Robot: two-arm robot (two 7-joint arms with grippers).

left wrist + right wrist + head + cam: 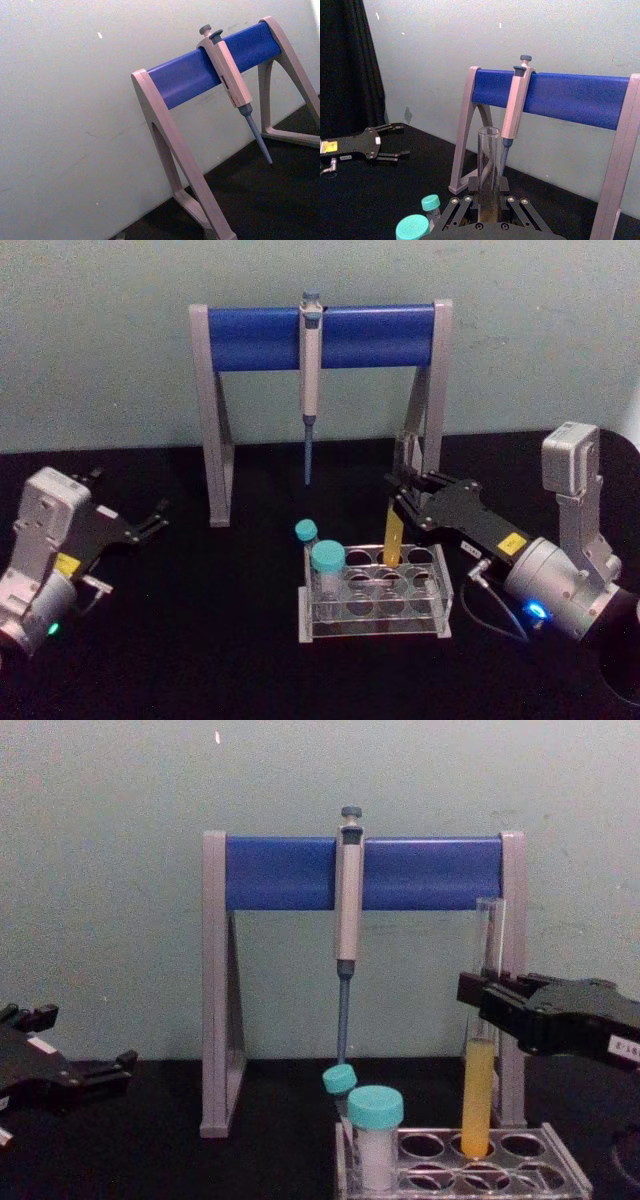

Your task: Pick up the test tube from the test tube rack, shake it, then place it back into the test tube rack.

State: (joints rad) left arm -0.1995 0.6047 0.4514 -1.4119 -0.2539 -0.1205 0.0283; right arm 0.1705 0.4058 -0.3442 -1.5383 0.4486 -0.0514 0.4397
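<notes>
The test tube [479,1100] stands upright with yellow-orange liquid in its lower part. Its bottom end is held just over a back-row hole of the test tube rack [520,1172], a clear plastic rack [440,585] at the table's middle. My right gripper [404,508] is shut on the test tube [394,535] above the liquid. In the right wrist view the clear test tube [488,155] rises between the right gripper's [488,192] fingers. My left gripper [152,519] rests open at the far left, away from the rack, and appears as the left gripper [390,142] in the right wrist view.
Two teal-capped tubes [327,560] stand at the rack's left end. Behind the rack rises a grey-legged stand with a blue bar [320,335], and a grey-blue pipette [310,390] hangs from it. The same stand [210,75] shows in the left wrist view.
</notes>
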